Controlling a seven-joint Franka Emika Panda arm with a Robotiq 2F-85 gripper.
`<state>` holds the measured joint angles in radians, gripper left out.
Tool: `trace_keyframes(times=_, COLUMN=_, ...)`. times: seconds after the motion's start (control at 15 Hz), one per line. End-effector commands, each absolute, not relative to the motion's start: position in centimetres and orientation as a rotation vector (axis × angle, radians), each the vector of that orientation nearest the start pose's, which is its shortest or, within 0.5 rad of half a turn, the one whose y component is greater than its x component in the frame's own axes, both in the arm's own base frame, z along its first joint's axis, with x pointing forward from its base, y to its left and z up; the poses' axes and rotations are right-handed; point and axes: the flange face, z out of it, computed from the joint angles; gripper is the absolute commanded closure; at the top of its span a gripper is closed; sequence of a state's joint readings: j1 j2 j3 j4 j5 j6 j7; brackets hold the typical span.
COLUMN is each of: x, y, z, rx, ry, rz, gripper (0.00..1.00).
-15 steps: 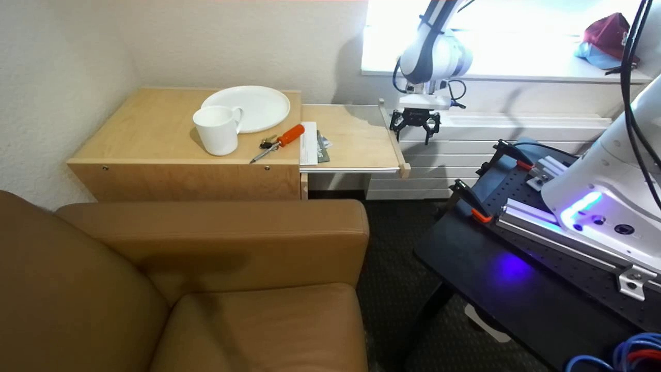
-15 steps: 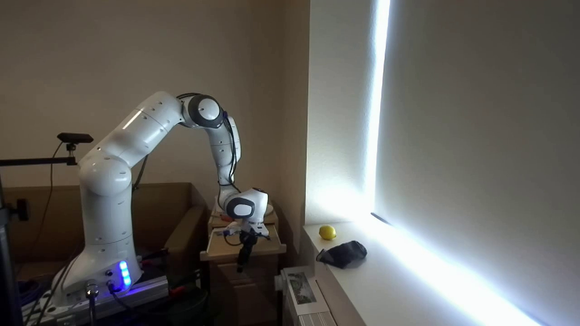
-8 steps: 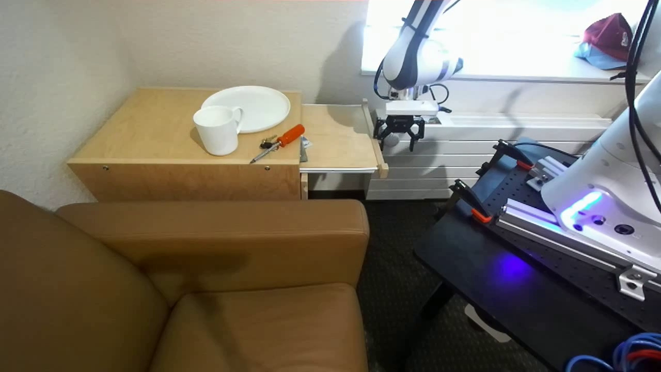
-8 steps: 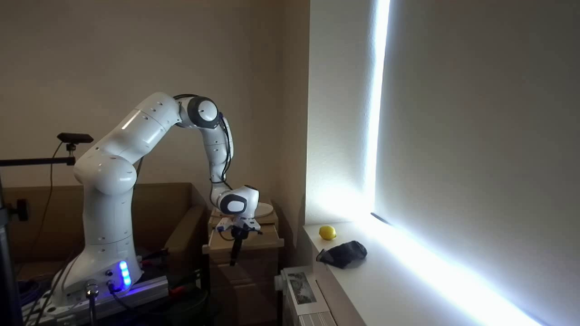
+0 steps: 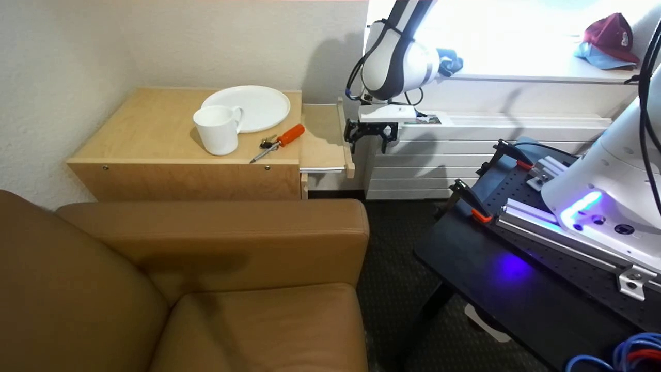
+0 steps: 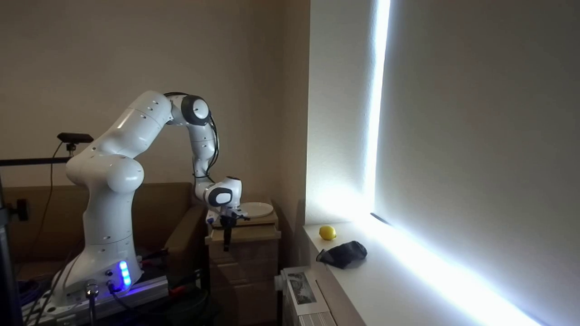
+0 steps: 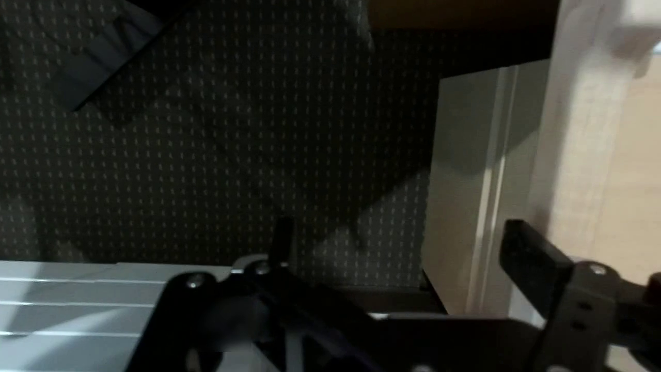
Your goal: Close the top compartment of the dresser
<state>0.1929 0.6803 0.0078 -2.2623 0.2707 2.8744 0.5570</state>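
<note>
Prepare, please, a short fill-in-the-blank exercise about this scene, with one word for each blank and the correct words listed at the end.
1. The gripper has its jaws apart, so it is ______.
2. The top drawer sticks ______ of the dresser.
3. The screwdriver has its tip pointing ______ from the top drawer.
4. The mug and the plate are both coloured ______.

Missing words: open; out; away; white.

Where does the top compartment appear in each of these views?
In an exterior view: top compartment, above centre, jutting from the dresser.
In an exterior view: top compartment, lower half, below the plate.
Wrist view: top compartment, partly shown at the right edge.
Shared landmark: the gripper, seen in all three.
</note>
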Motion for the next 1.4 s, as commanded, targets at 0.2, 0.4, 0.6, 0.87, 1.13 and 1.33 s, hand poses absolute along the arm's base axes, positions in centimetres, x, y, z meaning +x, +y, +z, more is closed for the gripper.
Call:
trace_keyframes(times=0.2, x=48.8, y=12.0, z=8.2, rx=-2.935, ry=0.896, rz=-0.138, gripper=0.0)
trace_keyframes(times=0.4, x=49.2, y=12.7, z=7.5, rx=-2.945, ry=0.875, rz=-0.104, gripper=0.0)
trace_keyframes(times=0.6, x=49.1, y=13.0, z=7.4, rx=-2.949, ry=0.867, rz=-0.102, gripper=0.0)
trace_keyframes(times=0.87, x=49.0, y=10.5, z=4.4, rx=-3.001, ry=0.957, rz=-0.115, gripper=0.0)
trace_keyframes(times=1.13, x=49.6, y=10.6, z=2.4, rx=-2.966, ry=0.975, rz=-0.144, gripper=0.0)
trace_keyframes(times=1.33, x=50.6, y=11.8, z=1.4, rx=-2.935, ry=0.982, rz=-0.16, gripper=0.0)
